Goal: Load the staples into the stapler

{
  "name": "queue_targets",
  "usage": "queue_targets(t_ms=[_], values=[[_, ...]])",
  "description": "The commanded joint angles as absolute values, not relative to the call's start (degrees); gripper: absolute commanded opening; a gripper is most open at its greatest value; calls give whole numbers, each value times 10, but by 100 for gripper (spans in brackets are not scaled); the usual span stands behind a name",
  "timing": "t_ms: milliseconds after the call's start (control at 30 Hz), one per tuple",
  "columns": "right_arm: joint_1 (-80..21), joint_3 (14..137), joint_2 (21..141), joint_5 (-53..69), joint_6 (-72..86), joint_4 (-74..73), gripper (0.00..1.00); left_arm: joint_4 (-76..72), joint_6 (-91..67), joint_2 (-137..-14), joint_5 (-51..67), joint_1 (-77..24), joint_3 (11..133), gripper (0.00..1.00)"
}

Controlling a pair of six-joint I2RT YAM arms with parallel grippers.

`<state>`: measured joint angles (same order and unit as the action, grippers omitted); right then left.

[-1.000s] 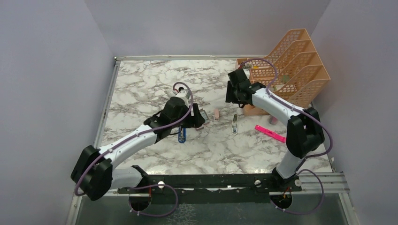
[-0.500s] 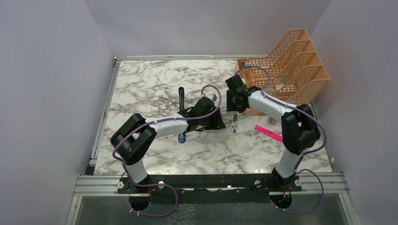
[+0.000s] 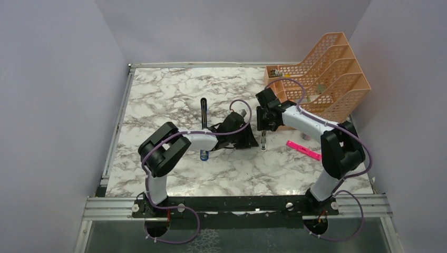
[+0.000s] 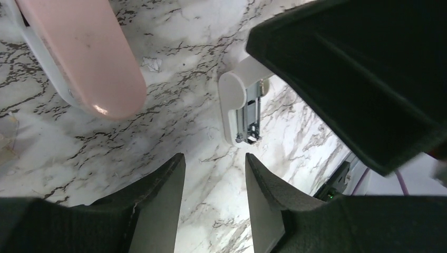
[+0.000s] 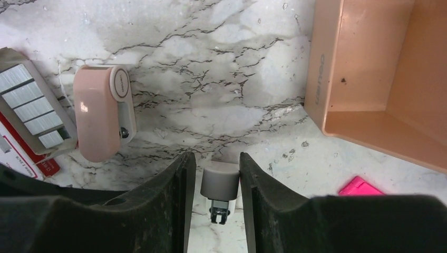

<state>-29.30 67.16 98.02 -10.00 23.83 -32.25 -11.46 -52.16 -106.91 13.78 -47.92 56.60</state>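
The blue stapler (image 3: 204, 154) lies left of centre, its black top arm (image 3: 203, 109) swung open toward the far side; my left arm crosses over it. The staples show only in the right wrist view: a grey tray of silvery strips (image 5: 29, 108) on a red-and-white box (image 5: 23, 161). My left gripper (image 3: 253, 141) (image 4: 215, 161) is open and empty, low over bare marble. My right gripper (image 3: 263, 130) (image 5: 217, 158) is open, its fingers astride a small grey-and-white mini stapler (image 5: 221, 183) (image 4: 240, 108); one finger touches it.
A small pink mini stapler (image 5: 100, 118) (image 4: 84, 52) lies beside the staples tray. A pink highlighter (image 3: 303, 150) (image 5: 358, 187) lies to the right. An orange tiered file rack (image 3: 327, 74) (image 5: 369, 68) stands at the back right, close behind my right gripper.
My left arm swung right, away from the blue stapler, leaving its black top arm open. My right gripper came down and nearer, around the small grey mini stapler.
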Motion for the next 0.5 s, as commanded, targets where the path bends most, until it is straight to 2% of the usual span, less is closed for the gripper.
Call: queue_targets(t_ms=[0,100,333,467], values=[[-295,659,953,-77,230,-324,40,-133,-529,-1088,145,-487,586,48],[-294,658,945,-73,230,-324,38,-130,-532,-1096,144,-490,594,47],[-295,653,936,-65,224,-320,38,-103,-531,-1117,134,-494,621,29],[-295,647,931,-58,216,-313,38,-86,-527,-1120,120,-495,628,27]])
